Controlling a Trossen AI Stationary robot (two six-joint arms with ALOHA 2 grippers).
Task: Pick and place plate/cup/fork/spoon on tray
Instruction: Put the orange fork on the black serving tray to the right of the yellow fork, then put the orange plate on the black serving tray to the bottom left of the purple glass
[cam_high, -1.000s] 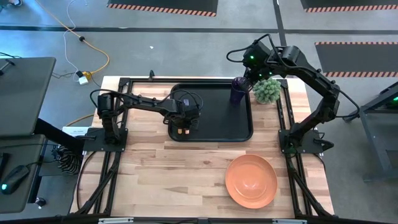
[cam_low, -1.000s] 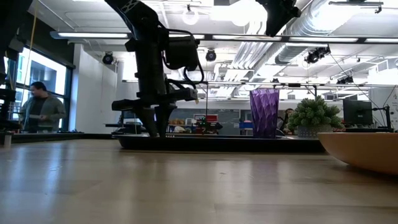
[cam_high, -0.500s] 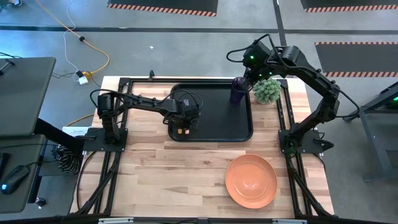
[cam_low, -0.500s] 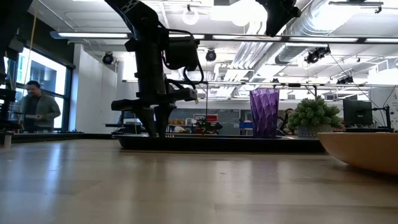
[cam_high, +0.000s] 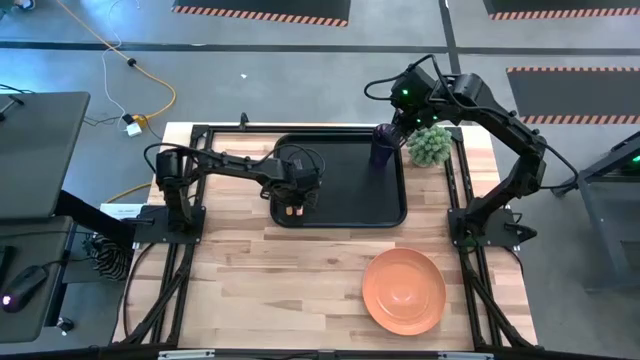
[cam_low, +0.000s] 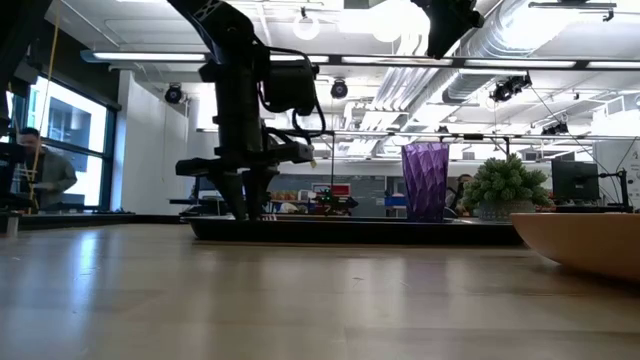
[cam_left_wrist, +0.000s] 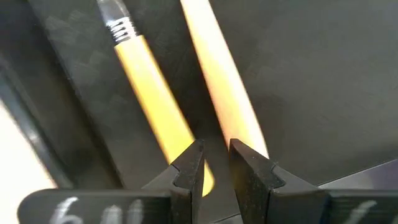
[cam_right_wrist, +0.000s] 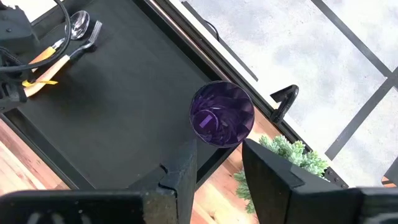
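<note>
The black tray (cam_high: 350, 190) lies at the table's far middle. The fork (cam_right_wrist: 93, 32) and spoon (cam_right_wrist: 78, 23) lie side by side on its left part, orange handles toward the near edge. My left gripper (cam_left_wrist: 217, 163) points down over the handles' free ends, fingers a little apart with dark tray showing between them. The purple cup (cam_high: 383, 145) stands upright in the tray's far right corner. My right gripper (cam_right_wrist: 217, 165) hangs open well above it. The orange plate (cam_high: 403, 290) rests on the table near the right front. My left gripper comes from above at the free ends of the yellow-orange handle (cam_left_wrist: 149, 87) and the paler handle (cam_left_wrist: 221, 81), both lying on the tray. The fingertips (cam_left_wrist: 189, 168) cover those ends, so I cannot tell whether they touch them.
A small green plant (cam_high: 430, 145) stands just right of the cup, beside the tray's rim. Bare wooden table stretches between the tray and the near edge, left of the plate. A person stands far off in the room in the low view.
</note>
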